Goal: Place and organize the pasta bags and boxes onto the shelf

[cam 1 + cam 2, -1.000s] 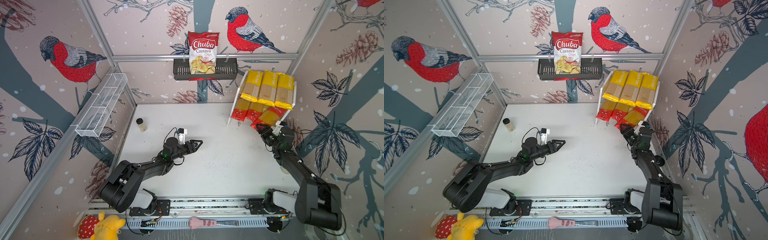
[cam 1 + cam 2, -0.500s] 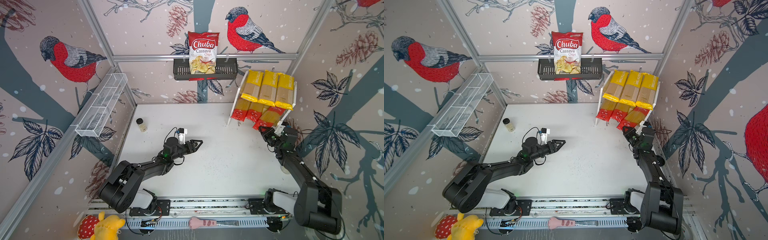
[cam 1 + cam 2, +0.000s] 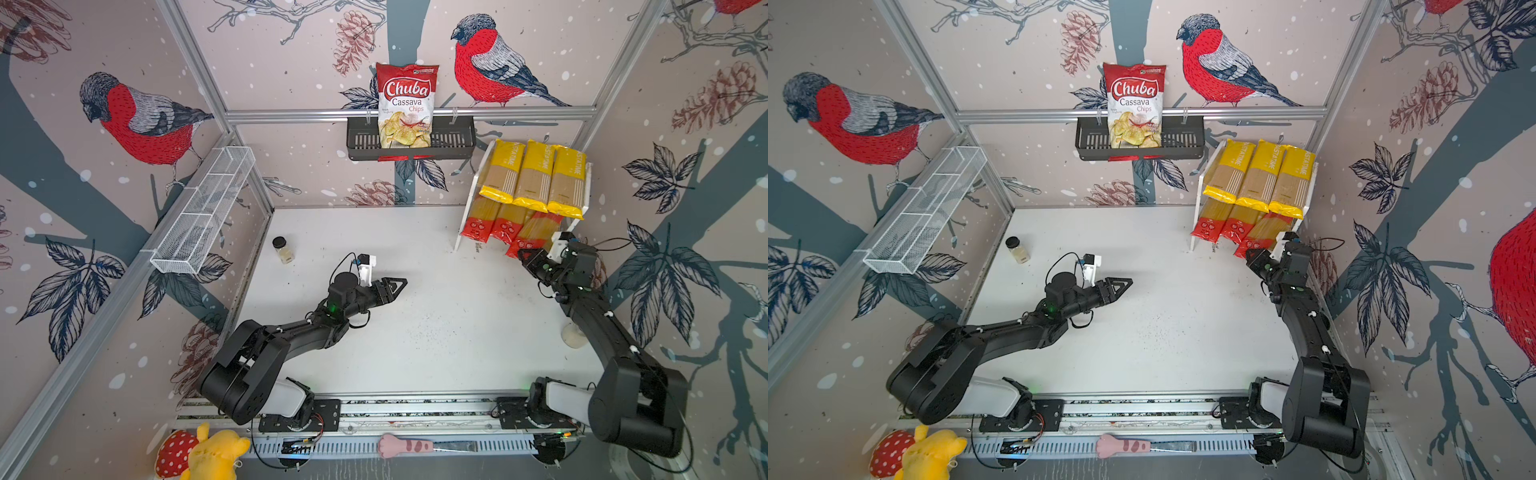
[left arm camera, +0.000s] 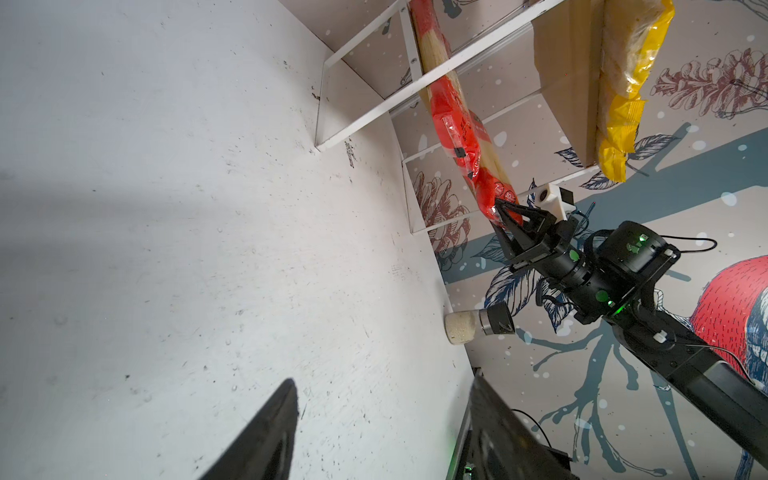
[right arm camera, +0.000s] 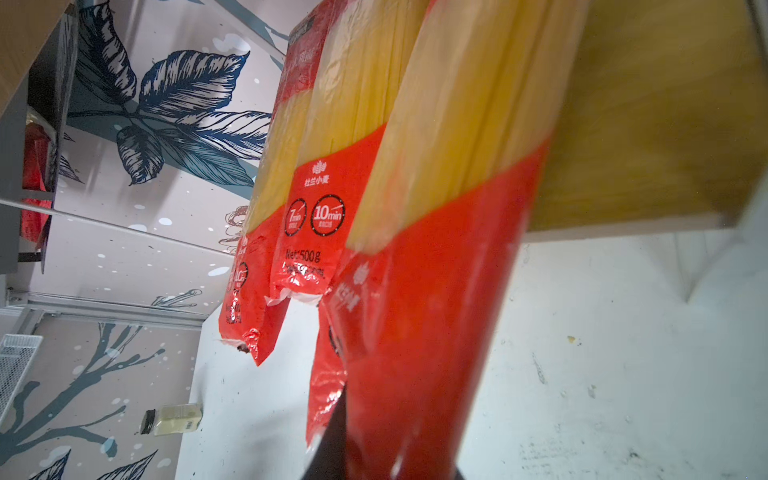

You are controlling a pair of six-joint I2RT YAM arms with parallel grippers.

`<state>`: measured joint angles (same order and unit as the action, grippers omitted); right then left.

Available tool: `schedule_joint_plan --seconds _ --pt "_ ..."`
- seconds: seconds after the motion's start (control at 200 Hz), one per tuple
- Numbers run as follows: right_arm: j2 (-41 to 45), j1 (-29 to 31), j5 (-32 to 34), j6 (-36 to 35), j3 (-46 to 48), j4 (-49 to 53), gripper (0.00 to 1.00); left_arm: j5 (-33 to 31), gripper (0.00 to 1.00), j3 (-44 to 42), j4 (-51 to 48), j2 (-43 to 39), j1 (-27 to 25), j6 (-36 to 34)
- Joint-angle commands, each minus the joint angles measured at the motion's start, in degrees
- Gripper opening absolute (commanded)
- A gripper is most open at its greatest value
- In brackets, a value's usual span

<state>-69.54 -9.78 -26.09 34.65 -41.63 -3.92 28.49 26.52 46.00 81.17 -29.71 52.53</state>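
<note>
A wire basket (image 3: pixel 203 212) hangs on the left wall, and a jar (image 3: pixel 282 249) stands at the table's left edge, well apart from the work. The left fingers (image 3: pixel 392 286) hover over mid-table, about half open with nothing between them. I judge they are parked there to leave the shelf corner free.

At the back a chips bag (image 3: pixel 407 104) stands in a black basket (image 3: pixel 457 143), no part of this job. To its right the shelf (image 3: pixel 468 214) sits in the back right corner. Three yellow packets (image 3: pixel 534 178) lie side by side on its upper board, their ends hanging over the front edge. On the board below, two red packets (image 3: pixel 503 224) lie parallel. A third packet (image 3: pixel 536 232) slants across, its red end sticking out toward the arm.

The right fingers (image 3: pixel 528 257) are closed on that end, pinching the wrapper. This is probably to swing it straight beside its neighbours, which looks like the last step left. The thin film could slip or tear under the pull. A second jar (image 3: pixel 575 337) stands by the right arm, near the wall.

The table (image 3: pixel 436 332) is white, scuffed and speckled, bare in the middle. Walls papered with red-breasted birds, pinecones and leaves close it in on three sides, held on an aluminium frame.
</note>
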Motion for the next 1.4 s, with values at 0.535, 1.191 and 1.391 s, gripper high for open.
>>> schedule_joint_plan --seconds 0.535,1.191,1.391 --pt "7.84 -3.05 -3.90 25.51 20.07 -33.14 0.57 -0.63 0.65 -0.42 0.05 -0.64 -0.39 -1.12" --pt "9.26 -6.26 -5.82 20.01 21.21 -34.68 0.14 -0.66 0.65 0.02 0.85 0.65 -1.46 -0.77" --pt "8.75 -10.52 -12.26 17.62 20.70 -34.55 0.12 -0.62 0.65 1.02 0.58 1.05 -1.57 -0.87"
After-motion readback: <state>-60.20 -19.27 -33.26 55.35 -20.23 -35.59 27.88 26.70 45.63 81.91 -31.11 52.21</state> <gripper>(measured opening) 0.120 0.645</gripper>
